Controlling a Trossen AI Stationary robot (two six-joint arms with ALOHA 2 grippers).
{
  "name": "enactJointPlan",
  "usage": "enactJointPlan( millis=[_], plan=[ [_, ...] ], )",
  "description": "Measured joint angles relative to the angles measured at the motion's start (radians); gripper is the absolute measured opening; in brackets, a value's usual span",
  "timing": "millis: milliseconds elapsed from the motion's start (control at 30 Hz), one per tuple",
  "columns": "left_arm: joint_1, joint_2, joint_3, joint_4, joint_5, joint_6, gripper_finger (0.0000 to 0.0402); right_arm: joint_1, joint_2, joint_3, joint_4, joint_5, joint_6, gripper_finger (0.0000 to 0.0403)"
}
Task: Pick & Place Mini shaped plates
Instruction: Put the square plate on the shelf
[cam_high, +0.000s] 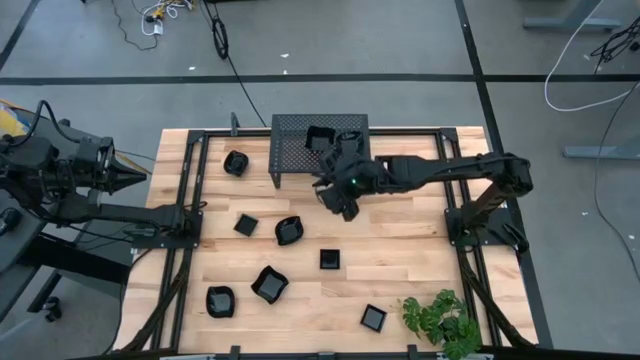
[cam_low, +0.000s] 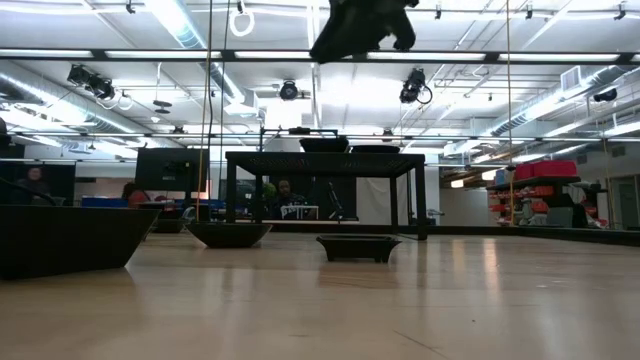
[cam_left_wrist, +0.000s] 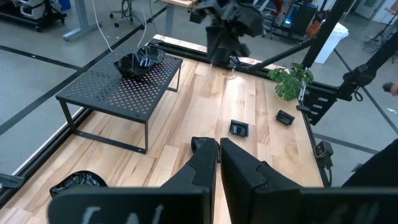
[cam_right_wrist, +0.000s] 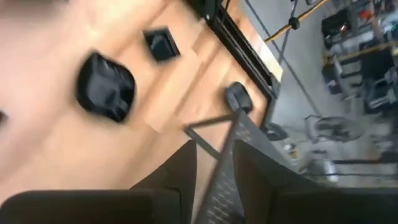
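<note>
Early stage, by my reading: a few plates (cam_high: 318, 137) sit on the perforated metal stand (cam_high: 290, 150); seven glossy black ones remain on the pale wood tabletop (cam_high: 410, 260).

Left pincer (cam_high: 140, 177) waits well left of the stand, fingers closed, empty.

Loose plates (cam_high: 269, 284) lie left of and in front of the stand: square, rounded, wavy-rimmed.

Right pincer (cam_high: 335, 197) hovers at the stand's front right corner, fingers near-closed, seemingly empty.
</note>
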Motion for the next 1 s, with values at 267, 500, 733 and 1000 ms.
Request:
enactJointPlan(
  millis=[267,500,733,1000],
  plan=[
    [0.000,0.000,0.000,0.000,0.000,0.000,0.0025,0.063,0.000,-0.054,0.001,0.001,0.349,0.0105],
    [0.000,0.000,0.000,0.000,0.000,0.000,0.0025,0.113,0.001,-0.148,0.000,0.000,0.620,0.0105],
    [0.000,0.000,0.000,0.000,0.000,0.000,0.0025,0.166,0.002,-0.223,-0.001,-0.001,0.783,0.0105],
    [0.000,0.000,0.000,0.000,0.000,0.000,0.0025,0.177,0.037,-0.246,-0.002,-0.132,0.868,0.0105]
  ],
)
